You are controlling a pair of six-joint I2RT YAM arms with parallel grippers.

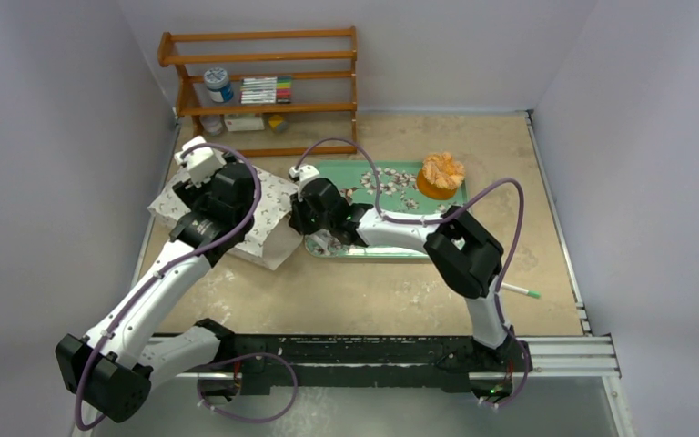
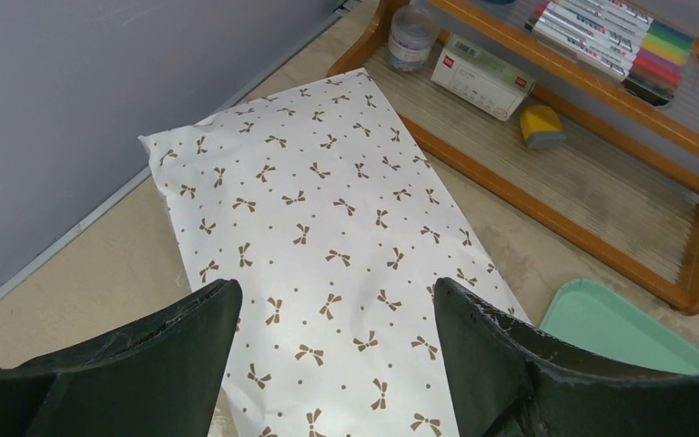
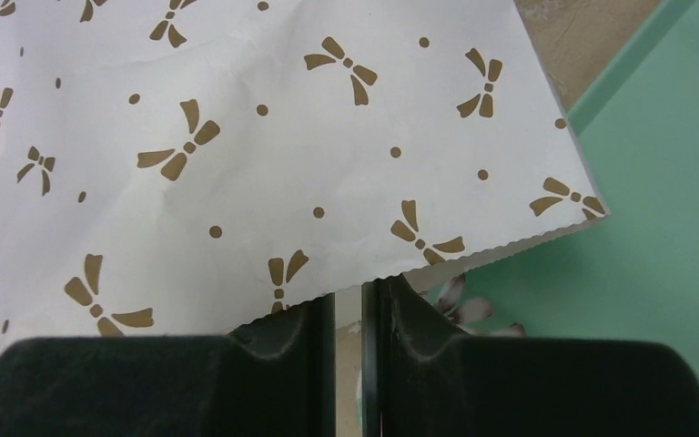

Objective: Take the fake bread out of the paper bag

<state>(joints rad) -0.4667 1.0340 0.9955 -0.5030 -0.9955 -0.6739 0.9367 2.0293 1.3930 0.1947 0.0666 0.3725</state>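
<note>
**Bag flat, one pincer wide, one narrow**

Top view: the paper bag (image 1: 273, 218) lies flat with its mouth at the green tray (image 1: 405, 168). A ruffled pastry (image 1: 441, 173) sits on the tray's far corner.

Left wrist: the left gripper (image 2: 337, 360) gapes wide above the bag. The shelf box (image 2: 482, 77) has a label too small to read.

Right wrist: the right gripper (image 3: 346, 355) is narrowed to a slit at the bag's serrated edge. I cannot tell whether it pinches paper.

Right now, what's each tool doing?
Left tool: open, over the paper bag, holding nothing.
Right tool: nearly closed at the paper bag's edge; hold cannot be told.
</note>
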